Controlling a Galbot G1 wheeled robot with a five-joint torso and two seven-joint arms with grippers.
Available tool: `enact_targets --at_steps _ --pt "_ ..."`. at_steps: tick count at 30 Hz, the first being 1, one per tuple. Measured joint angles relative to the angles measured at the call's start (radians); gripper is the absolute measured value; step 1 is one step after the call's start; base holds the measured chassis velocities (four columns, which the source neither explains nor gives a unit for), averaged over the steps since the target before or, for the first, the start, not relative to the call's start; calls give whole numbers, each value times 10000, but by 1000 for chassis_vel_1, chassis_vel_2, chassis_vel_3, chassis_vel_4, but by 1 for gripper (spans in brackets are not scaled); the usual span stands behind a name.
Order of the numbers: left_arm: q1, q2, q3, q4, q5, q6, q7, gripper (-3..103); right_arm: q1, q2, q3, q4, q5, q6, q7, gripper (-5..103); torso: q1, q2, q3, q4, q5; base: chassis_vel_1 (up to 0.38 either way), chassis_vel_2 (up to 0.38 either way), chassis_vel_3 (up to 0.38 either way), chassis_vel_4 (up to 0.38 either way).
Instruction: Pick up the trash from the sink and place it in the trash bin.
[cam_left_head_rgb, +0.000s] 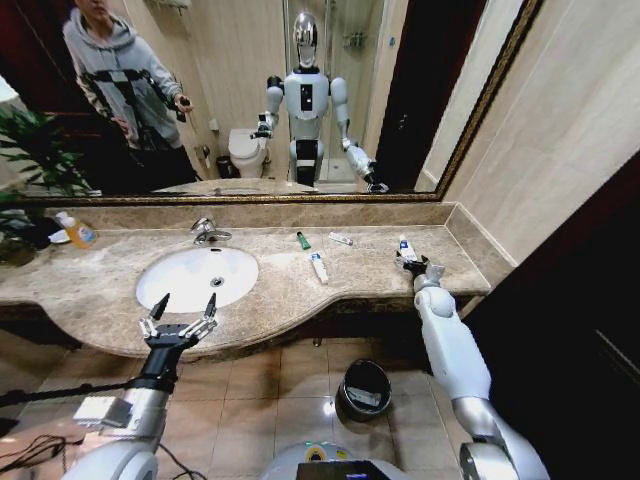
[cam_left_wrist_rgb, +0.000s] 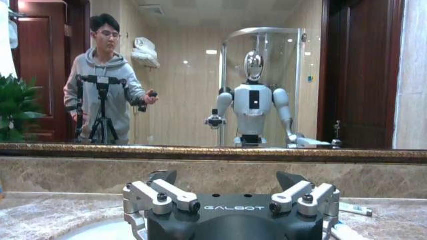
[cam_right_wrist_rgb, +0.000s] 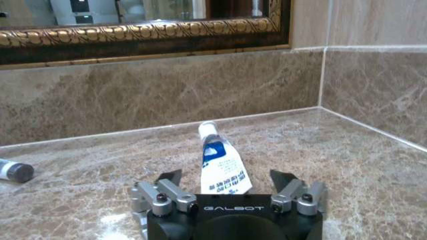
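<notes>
Trash tube (cam_right_wrist_rgb: 222, 167) flat on desk (cam_left_head_rgb: 380, 275) right of sink (cam_left_head_rgb: 197, 277), right pincer (cam_right_wrist_rgb: 227, 181) open astride its near end, left pincer (cam_left_head_rgb: 180, 318) open at sink's front rim.

Left gripper (cam_left_wrist_rgb: 227, 182) fingers spread, above near edge of sink (cam_left_wrist_rgb: 93, 231). Beyond: stone counter (cam_left_wrist_rgb: 53, 210), backsplash, gilt-framed mirror (cam_left_wrist_rgb: 200, 75). White tube (cam_left_wrist_rgb: 353, 209) on counter, far right; another, possibly tube (cam_left_wrist_rgb: 347, 232), partly hidden beside gripper.

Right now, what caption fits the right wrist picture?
Right gripper, fingers open, around a white blue-printed toothpaste tube on the beige-brown marbled stone counter.
</notes>
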Motion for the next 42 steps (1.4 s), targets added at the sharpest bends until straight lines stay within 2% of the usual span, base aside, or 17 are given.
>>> enact_targets --at_steps 1,3,5,6,8,11,13,14,15,16,18,20,22,23,24,38,42 --pt "1 0 0 0 0 0 0 100 12 14 9 -58 0 34 -27 88 0 0 0 0 0 0 0 0 0" --pt "0 0 0 0 0 0 0 100 18 42 29 -162 3 107 -89 77 0 0 0 0 1 0 0 0 0" --pt "0 0 0 0 0 0 0 100 13 46 35 -180 13 123 -108 77 0 0 0 0 2 0 0 0 0" --pt "0 0 0 0 0 0 0 100 -12 47 39 -181 73 142 -139 66 0 0 0 0 -1 0 0 0 0" --pt "1 0 0 0 0 0 0 100 -21 46 39 -179 99 142 -143 66 0 0 0 0 1 0 0 0 0" --pt "0 0 0 0 0 0 0 100 -39 -1 40 -161 187 164 -161 50 0 0 0 0 0 0 0 0 0" --pt "0 0 0 0 0 0 0 100 -42 -18 38 -160 200 168 -167 50 0 0 0 0 0 0 0 0 0" --pt "0 0 0 0 0 0 0 100 -57 -62 28 -158 233 174 -175 38 0 0 0 0 0 0 0 0 0" --pt "0 0 0 0 0 0 0 100 -69 -82 21 -145 261 174 -176 33 0 0 0 0 0 0 0 0 0" --pt "0 0 0 0 0 0 0 100 -69 -82 21 -145 261 174 -176 33 0 0 0 0 0 0 0 0 0" --pt "1 0 0 0 0 0 0 100 -90 -105 13 -97 305 174 -177 22 0 0 0 0 0 0 0 0 0" --pt "0 0 0 0 0 0 0 100 -97 -107 12 -84 315 175 -177 18 0 0 0 0 0 0 0 0 0" --pt "1 0 0 0 0 0 0 100 -98 -107 12 -76 321 175 -177 18 0 0 -1 0 0 0 0 0 0" --pt "0 0 0 0 0 0 0 100 -101 -107 9 -54 337 176 -177 7 0 0 -1 0 0 0 0 0 0" --pt "0 0 0 0 0 0 0 100 -113 -107 3 -27 343 182 -175 3 0 1 -1 1 0 0 0 0 0" --pt "0 0 0 0 0 0 0 100 -684 -271 -128 939 820 278 -59 0 0 0 0 0 2 0 0 0 0" --pt "0 0 0 0 0 0 0 100 -1235 -417 -148 1638 1080 833 -142 0 0 0 -1 2 1 0 0 0 0"
